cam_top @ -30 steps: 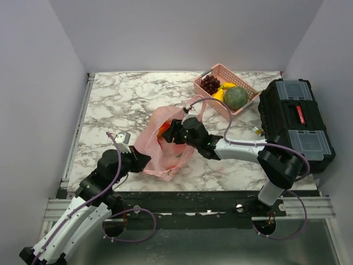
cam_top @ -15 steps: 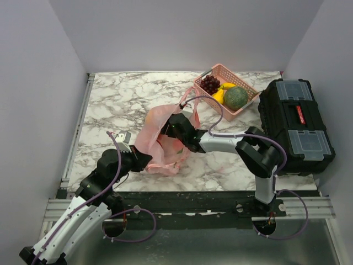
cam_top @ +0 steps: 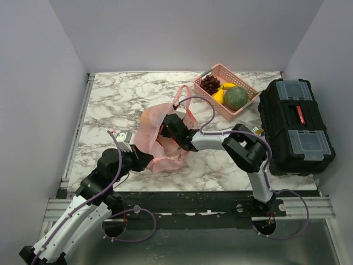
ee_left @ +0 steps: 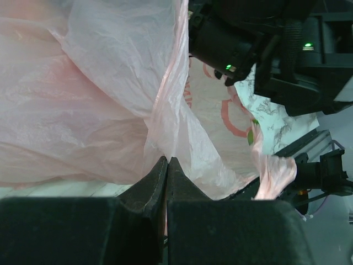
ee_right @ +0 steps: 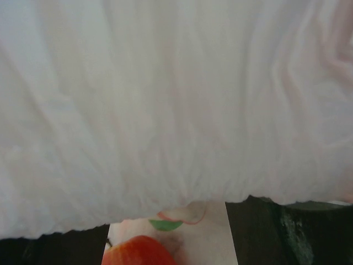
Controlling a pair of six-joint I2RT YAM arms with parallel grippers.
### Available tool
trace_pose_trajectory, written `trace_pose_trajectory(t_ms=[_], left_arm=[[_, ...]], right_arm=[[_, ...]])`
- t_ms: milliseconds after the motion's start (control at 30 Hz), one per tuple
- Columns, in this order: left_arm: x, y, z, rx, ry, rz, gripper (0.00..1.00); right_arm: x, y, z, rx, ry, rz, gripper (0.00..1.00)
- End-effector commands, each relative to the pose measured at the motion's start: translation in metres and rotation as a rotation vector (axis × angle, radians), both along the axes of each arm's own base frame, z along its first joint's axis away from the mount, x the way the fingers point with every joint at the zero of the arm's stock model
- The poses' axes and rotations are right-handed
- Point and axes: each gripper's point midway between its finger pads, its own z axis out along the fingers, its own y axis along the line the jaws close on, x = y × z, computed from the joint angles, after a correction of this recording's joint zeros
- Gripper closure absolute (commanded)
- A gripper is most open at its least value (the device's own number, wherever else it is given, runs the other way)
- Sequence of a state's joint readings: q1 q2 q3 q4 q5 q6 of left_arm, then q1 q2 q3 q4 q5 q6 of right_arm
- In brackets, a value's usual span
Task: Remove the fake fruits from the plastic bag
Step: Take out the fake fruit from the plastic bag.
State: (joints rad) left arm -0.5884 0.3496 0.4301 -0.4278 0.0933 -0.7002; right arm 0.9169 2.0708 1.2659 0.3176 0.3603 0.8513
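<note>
plastic bag (cam_top: 149, 124) 1 | basket (cam_top: 241, 79) 1 | toolbox (cam_top: 295, 124) 1 | grape bunch (cam_top: 210, 84) 1 | banana (cam_top: 219, 95) 1 | melon (cam_top: 236, 97) 1 | apple (ee_right: 138, 251) 1

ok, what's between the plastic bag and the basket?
Top view: bare table between plastic bag and basket, the right arm's purple cable arcing over it.

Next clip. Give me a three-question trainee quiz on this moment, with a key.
1. True or false: the left gripper is shut on the thin translucent pink plastic bag.
2. Which fruit shows at the bottom edge of the right wrist view? A green pear; B glossy red apple; C blue plum.
3. Fill in: the dark purple grape bunch lies in the ____.
Key: 1 true; 2 B; 3 rigid pink lattice basket.
</note>
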Motion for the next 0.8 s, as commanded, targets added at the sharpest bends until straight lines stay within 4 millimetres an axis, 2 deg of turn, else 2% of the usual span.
trace_pose_trajectory(t_ms=[0, 133, 233, 333, 433, 567, 700, 767], left_arm=[[0.000, -0.005, 0.011, -0.025, -0.022, -0.025, 1.00], [-0.002, -0.004, 0.009, -0.030, -0.023, -0.025, 1.00], [-0.004, -0.001, 0.007, -0.025, -0.013, -0.014, 1.00], [-0.004, 0.000, 0.007, -0.030, -0.021, -0.011, 1.00], [-0.004, 0.003, 0.008, -0.016, -0.016, 0.003, 1.00], [-0.002, 0.005, 0.009, -0.009, -0.026, 0.015, 1.00], [0.000, 0.009, 0.007, 0.003, -0.022, 0.038, 1.00], [0.001, 0.009, 0.007, 0.003, -0.025, 0.039, 1.00]], right_arm=[[0.005, 0.017, -0.032, -0.034, -0.016, 0.057, 0.24], [0.010, 0.016, -0.061, -0.103, 0.001, 0.057, 0.24], [0.011, 0.016, -0.072, -0.142, 0.005, 0.068, 0.30], [0.014, 0.009, -0.074, -0.180, -0.016, 0.051, 0.49], [0.020, -0.007, -0.071, -0.251, -0.042, 0.001, 0.58], [0.023, -0.028, -0.050, -0.304, -0.107, -0.044, 0.74], [0.018, -0.042, -0.016, -0.300, -0.173, -0.045, 0.94], [0.014, -0.052, 0.003, -0.282, -0.208, -0.058, 0.99]])
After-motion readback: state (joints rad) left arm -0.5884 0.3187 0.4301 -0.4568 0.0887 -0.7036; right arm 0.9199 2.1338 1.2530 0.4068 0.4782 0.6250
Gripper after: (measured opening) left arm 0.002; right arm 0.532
